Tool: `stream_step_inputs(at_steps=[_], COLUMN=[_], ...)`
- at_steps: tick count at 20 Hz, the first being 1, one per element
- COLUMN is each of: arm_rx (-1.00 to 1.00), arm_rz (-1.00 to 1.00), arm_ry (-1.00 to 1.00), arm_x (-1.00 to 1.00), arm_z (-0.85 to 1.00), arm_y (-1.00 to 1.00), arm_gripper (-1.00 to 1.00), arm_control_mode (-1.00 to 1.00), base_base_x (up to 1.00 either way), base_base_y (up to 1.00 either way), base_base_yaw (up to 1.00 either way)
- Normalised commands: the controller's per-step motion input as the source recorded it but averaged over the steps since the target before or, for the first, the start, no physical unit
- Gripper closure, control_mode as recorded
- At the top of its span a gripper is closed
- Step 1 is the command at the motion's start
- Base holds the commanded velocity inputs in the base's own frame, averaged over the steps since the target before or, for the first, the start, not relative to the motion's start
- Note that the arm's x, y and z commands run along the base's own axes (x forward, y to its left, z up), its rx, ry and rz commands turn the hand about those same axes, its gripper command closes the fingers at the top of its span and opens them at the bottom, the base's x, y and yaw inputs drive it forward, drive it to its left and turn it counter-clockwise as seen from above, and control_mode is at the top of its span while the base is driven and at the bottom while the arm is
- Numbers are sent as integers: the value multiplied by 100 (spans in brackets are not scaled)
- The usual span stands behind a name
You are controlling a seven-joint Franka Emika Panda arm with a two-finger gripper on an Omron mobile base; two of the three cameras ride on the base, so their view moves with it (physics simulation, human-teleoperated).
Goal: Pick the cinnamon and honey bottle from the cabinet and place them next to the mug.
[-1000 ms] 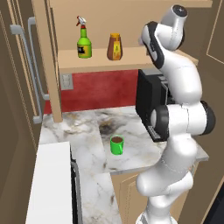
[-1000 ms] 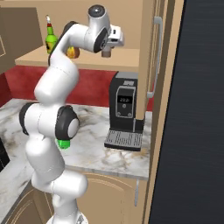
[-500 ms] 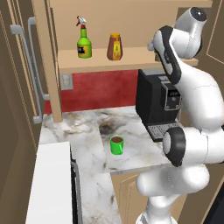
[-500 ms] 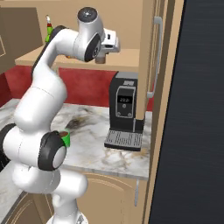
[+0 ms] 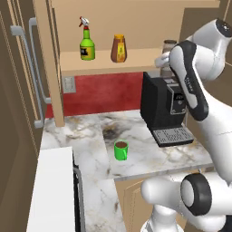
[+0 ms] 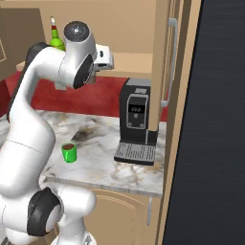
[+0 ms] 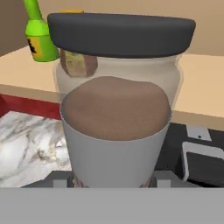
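Note:
My gripper (image 5: 166,62) is shut on the cinnamon (image 5: 169,46), a grey-brown shaker with a dark cap, held upright in the air above the coffee machine, in front of the right part of the cabinet shelf (image 5: 102,64). The cinnamon (image 7: 116,109) looms close in the hand view. The amber honey bottle (image 5: 118,48) stands on the shelf, and its label (image 7: 78,64) shows behind the jar. The green mug (image 5: 120,150) with dark liquid sits on the marble counter; the mug (image 6: 69,152) is left of the coffee machine. In the right base view my gripper (image 6: 102,58) is half hidden behind the forearm.
A green spray bottle (image 5: 86,44) with a red nozzle stands left of the honey bottle. A black coffee machine (image 5: 162,108) sits at the counter's right, under my hand. Tall dark doors (image 6: 210,119) close off the right. A white appliance (image 5: 50,190) borders the counter's left.
The arm has swung to the right, carrying the cinnamon away from the shelf front to a spot above the coffee machine. The honey bottle, spray bottle and mug have not moved.

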Motion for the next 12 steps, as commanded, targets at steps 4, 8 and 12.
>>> stream_step_inputs(at_steps=[4,8,12], arm_rx=[0,0,5], arm_rz=[45,59,65], arm_ry=[-3,0,0], arm_x=[-100,-81,-48], arm_z=[-22,-37,-62], arm_y=[27,24,11], arm_gripper=[100,100,100], arm_control_mode=[-100,-100,-100], base_base_x=[0,0,0], base_base_y=[0,0,0], base_base_yaw=[0,0,0])
